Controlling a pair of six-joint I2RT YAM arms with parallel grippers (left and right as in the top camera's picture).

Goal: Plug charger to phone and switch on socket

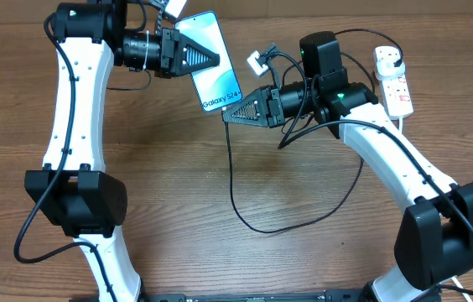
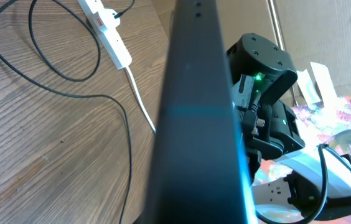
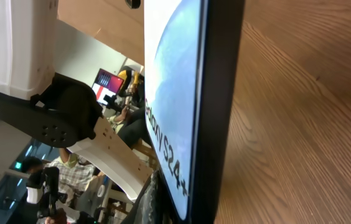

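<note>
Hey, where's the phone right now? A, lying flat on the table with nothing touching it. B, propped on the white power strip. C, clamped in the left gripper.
C: in the overhead view the left gripper is closed on the phone, one finger lying across its screen.

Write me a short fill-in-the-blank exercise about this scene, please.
1. The left gripper holds the phone, whose screen reads "___ S24+".
2. The charger cable hanging from the right gripper is ___ in colour.
3. The socket on the table is ___ with red markings.
Missing words: Galaxy; black; white.
</note>
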